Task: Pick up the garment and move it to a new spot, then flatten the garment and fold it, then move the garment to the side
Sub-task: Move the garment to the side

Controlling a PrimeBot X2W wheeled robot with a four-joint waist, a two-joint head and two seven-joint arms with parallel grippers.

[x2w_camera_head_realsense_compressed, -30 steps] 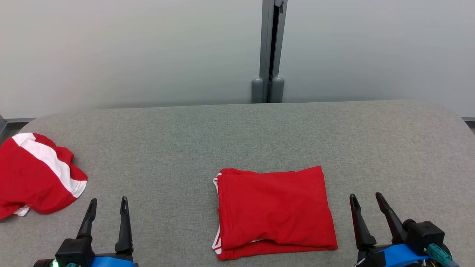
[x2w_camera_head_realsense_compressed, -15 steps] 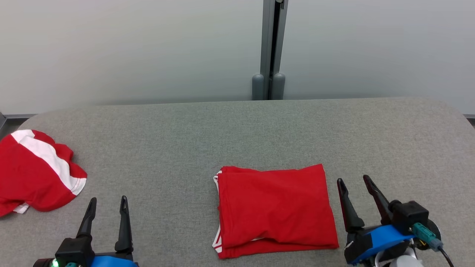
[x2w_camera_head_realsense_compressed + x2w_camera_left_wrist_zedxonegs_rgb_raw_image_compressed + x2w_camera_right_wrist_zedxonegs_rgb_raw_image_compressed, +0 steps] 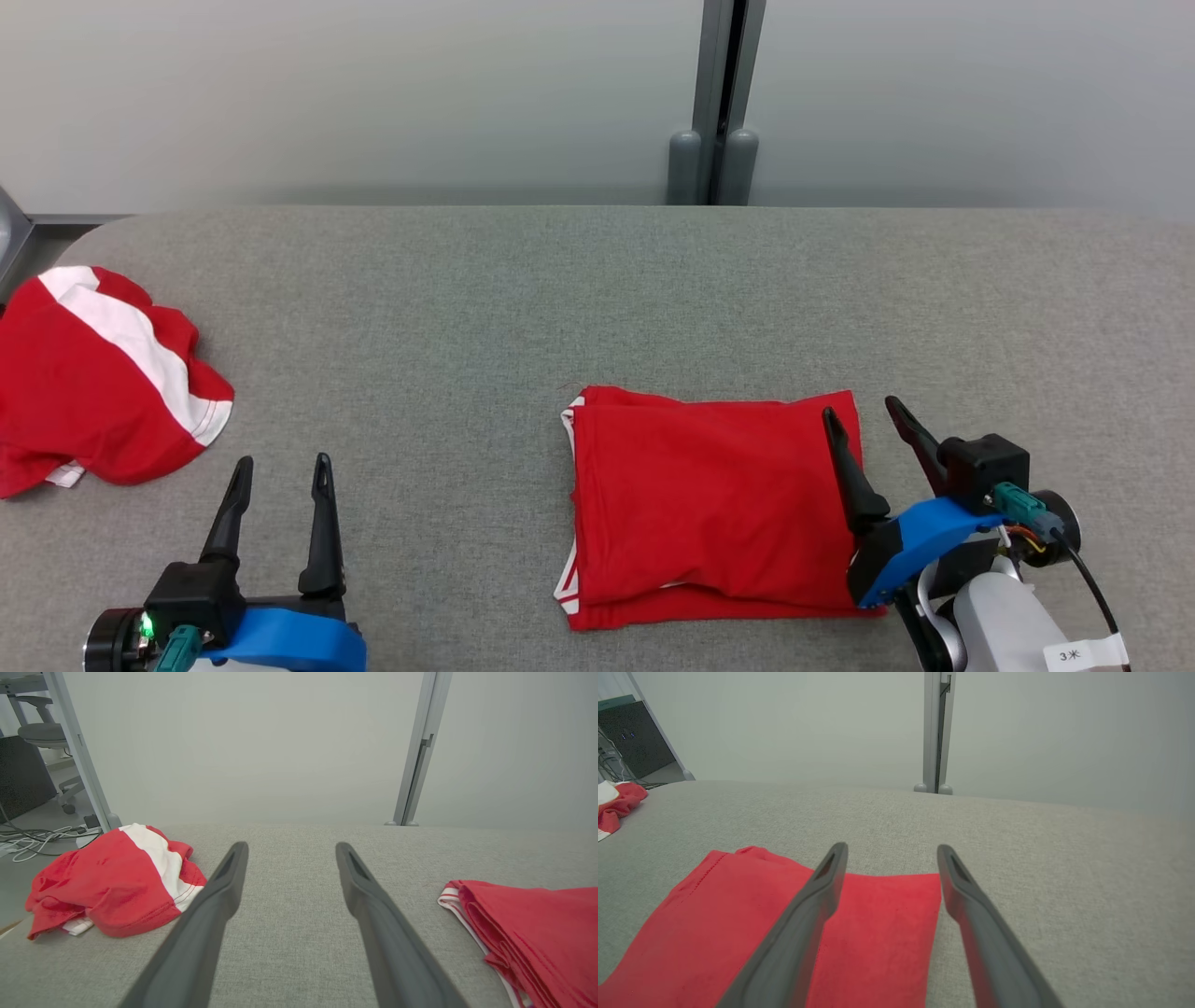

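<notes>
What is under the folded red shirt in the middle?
The grey table lies under the folded red shirt. White-striped edges of its lower layers peek out along its left side. Anything between the folds or beneath it is covered, so I cannot tell.

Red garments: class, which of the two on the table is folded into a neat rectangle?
The plain red garment beside the right gripper; the white-banded garment lies crumpled at the far left.

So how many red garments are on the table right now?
2: a folded garment at the table's near middle, and a crumpled, white-striped garment at its left edge. None appears hidden.
</notes>
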